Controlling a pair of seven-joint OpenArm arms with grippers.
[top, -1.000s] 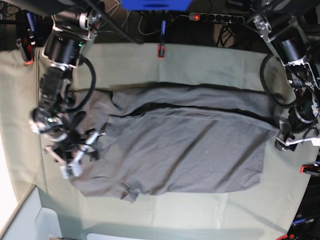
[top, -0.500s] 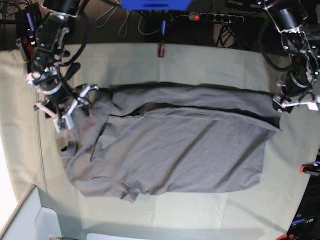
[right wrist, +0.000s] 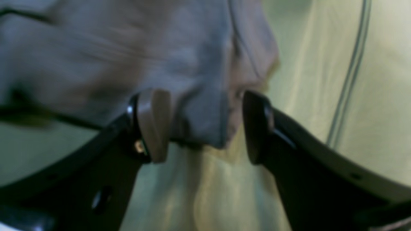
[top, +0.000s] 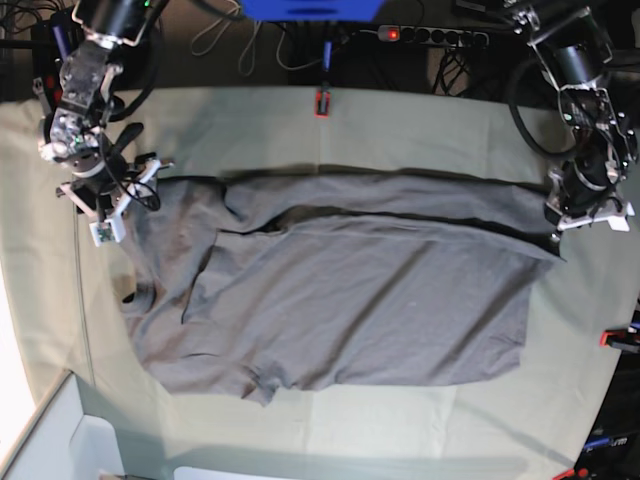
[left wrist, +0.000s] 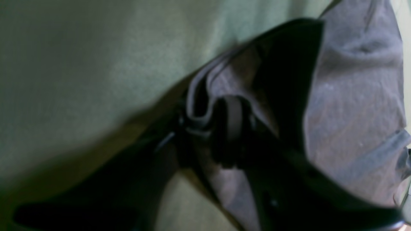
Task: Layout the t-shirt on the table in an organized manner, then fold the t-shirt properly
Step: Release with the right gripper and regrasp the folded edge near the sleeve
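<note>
Pincer first: the right pincer [right wrist: 199, 128] stands wide at the bottom of its wrist view, a fold of the t-shirt [right wrist: 160, 57] hanging loose between the pads, untouched by either. Over in the other wrist view, the left pincer [left wrist: 221, 128] is clamped narrow on a bunched dark hem at frame centre. Pull back to the base view: the t-shirt [top: 360, 300] lies across the middle of the table [top: 420, 125], mostly flat, one long fold laid along its upper edge. Its left side looks rumpled, a flap doubled over. My read: layout nearly done, folding barely begun, with sleeves, sides and the final halving left.
</note>
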